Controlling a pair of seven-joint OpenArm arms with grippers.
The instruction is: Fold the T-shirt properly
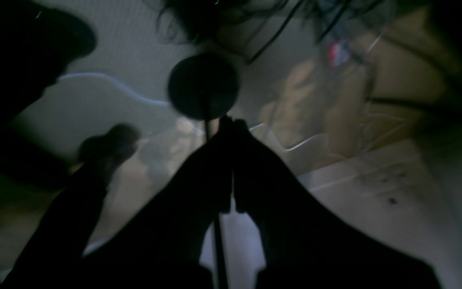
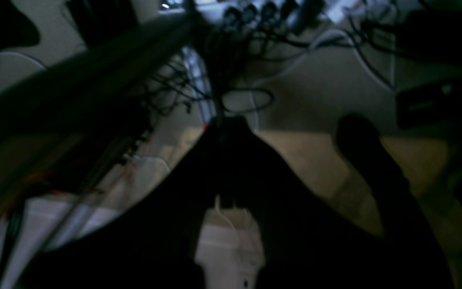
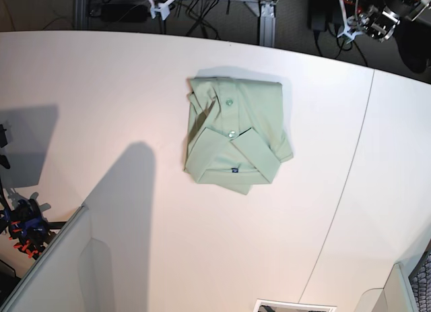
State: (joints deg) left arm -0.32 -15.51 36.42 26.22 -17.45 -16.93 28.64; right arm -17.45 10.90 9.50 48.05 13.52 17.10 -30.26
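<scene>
The pale mint-green shirt (image 3: pixel 232 137) lies folded into a compact rectangle on the white table (image 3: pixel 121 96), a little behind the middle, collar and buttons facing up, a tiny dark tag near its front edge. My left gripper (image 1: pixel 233 120) is shut and empty, raised off the table at the far right (image 3: pixel 367 22). My right gripper (image 2: pixel 227 120) is shut and empty, raised at the far edge (image 3: pixel 161 3). Both are well clear of the shirt. Both wrist views are dark and blurred and show floor and cables, not the shirt.
A seam (image 3: pixel 350 170) runs down the table's right part. A grey panel (image 3: pixel 47 271) stands at the front left, with clamps (image 3: pixel 23 224) at the left edge. Metal frame legs and cables (image 3: pixel 266 15) lie beyond the far edge.
</scene>
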